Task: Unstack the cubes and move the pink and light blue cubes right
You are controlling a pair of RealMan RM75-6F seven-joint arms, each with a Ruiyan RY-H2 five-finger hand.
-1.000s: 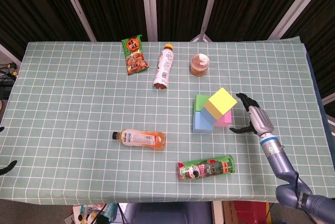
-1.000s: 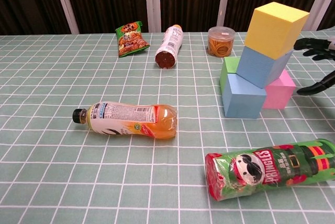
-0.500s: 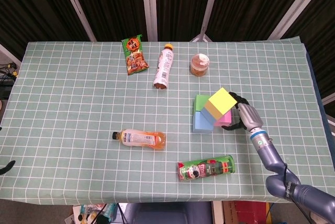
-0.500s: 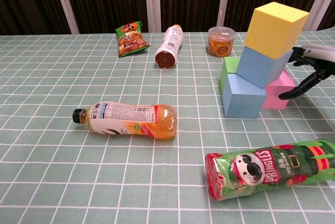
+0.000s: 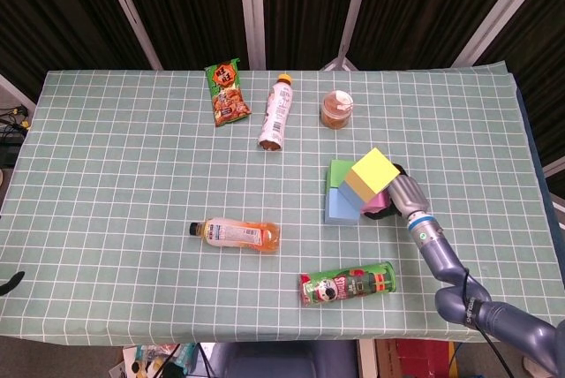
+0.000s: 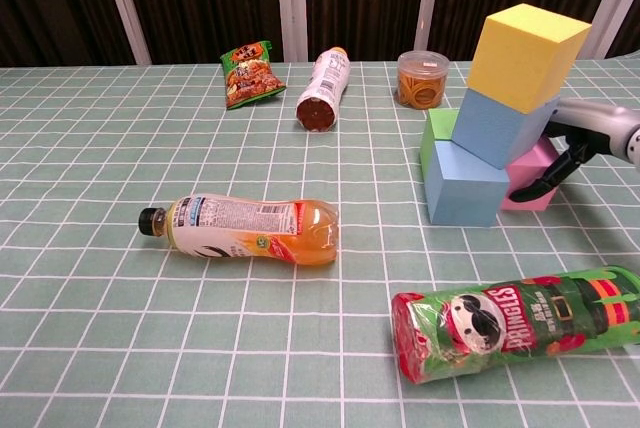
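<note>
Checked green tablecloth [image 5: 132, 175] before dark curtains: right hand [image 6: 560, 153] closes around the pink cube [image 6: 537, 176] beneath tilted light blue [image 6: 498, 126] and yellow cubes [image 6: 526, 43], right of center.

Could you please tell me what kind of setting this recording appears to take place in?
Probably a robotics lab test bench, not a home: a table under a green grid cloth, black curtains behind, and staged props such as foam cubes and a Pringles can near the right robot hand.
</note>
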